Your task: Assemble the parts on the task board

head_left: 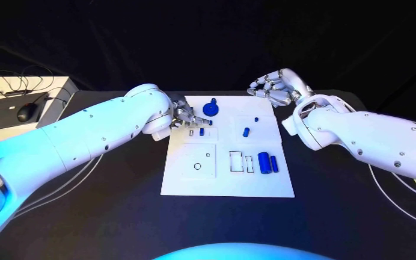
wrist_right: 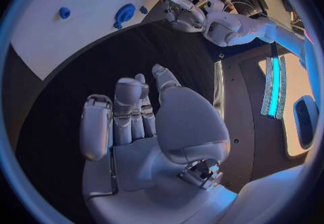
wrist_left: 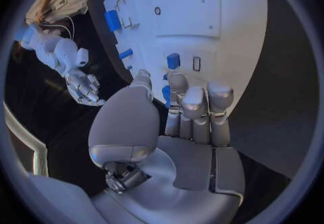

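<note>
Over the task board's point(head_left: 227, 179) far left corner, my left hand point(head_left: 186, 117) has its fingers bent down among small blue parts point(head_left: 202, 132); whether they grip one I cannot tell. Off the board's far right corner my right hand point(head_left: 276, 87) hangs curled closed, holding nothing.

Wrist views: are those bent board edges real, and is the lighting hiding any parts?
Left wrist view: the task board edges curve from fisheye distortion. Head view: its edges run straight, blue parts stand out clearly; bluish light washes the left arm.
</note>
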